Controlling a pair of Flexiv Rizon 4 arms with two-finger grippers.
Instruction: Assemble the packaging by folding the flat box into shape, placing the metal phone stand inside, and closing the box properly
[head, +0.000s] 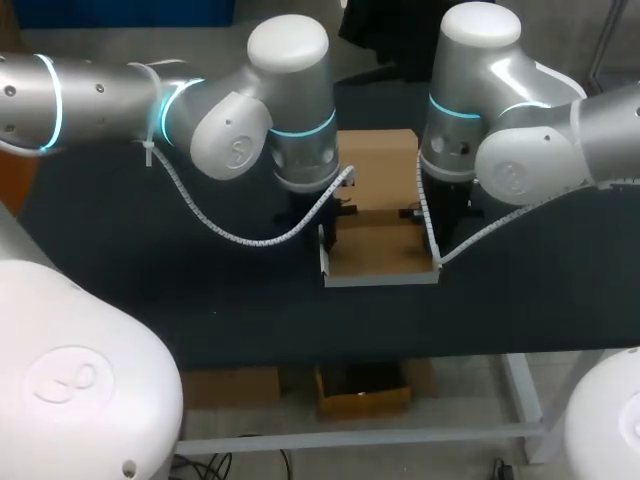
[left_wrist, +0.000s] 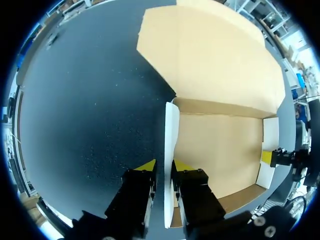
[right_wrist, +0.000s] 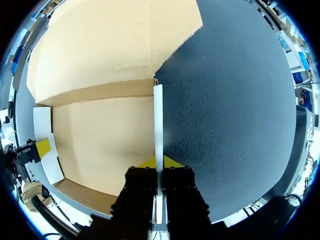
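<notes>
- Left gripper (left_wrist: 165, 166): its 2 yellow tips stand part open around the left wall (left_wrist: 171, 135) of the box (head: 375, 250), 1 tip outside and 1 inside, not yet pinching the white panel.
- Right gripper (right_wrist: 159, 162): on the other side, with both tips clamped tight on the right wall (right_wrist: 158, 120), which stands edge-on between them.
- Only the 2 wrist views show these details. In the head view the bulky wrists cover the fingertips.
- Each wrist view also catches the other arm's yellow tip across the brown floor of the box, on the far wall.
- The head view alone takes in both arms at once, 1 coming in from each side and meeting over the box.
- The box sits open near the middle of the dark table (head: 150, 290), with both side walls raised.
- Behind it, the lid flap (head: 378, 160) lies flat on the table, brown side up, still joined along the rear fold.
</notes>
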